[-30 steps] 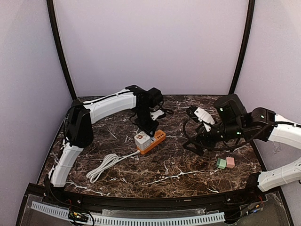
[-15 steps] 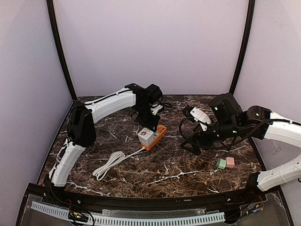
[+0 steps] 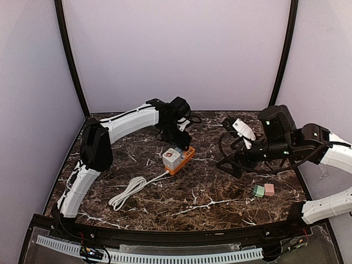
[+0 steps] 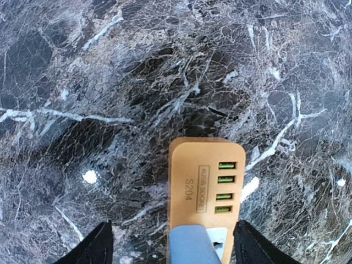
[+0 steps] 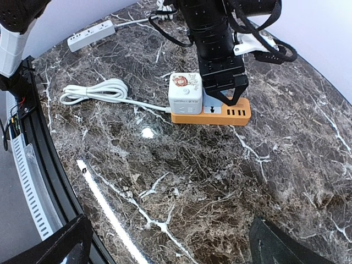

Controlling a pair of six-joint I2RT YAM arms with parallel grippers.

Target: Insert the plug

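"S204" on the orange power strip; boxed line beside it unclear.

My dark marble table carries an orange power strip, its coiled white cord, and a green block touching a pink block.

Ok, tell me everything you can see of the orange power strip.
The orange power strip is a flat bar with rounded corners, plastic by its look, lying on the dark marble table. One end carries four green ports in a row beside a printed label reading S204. A white cube block stands on the other end, where a white cord leaves toward a coil. The left hand hangs over it, open, a finger on either side, neither visibly touching.
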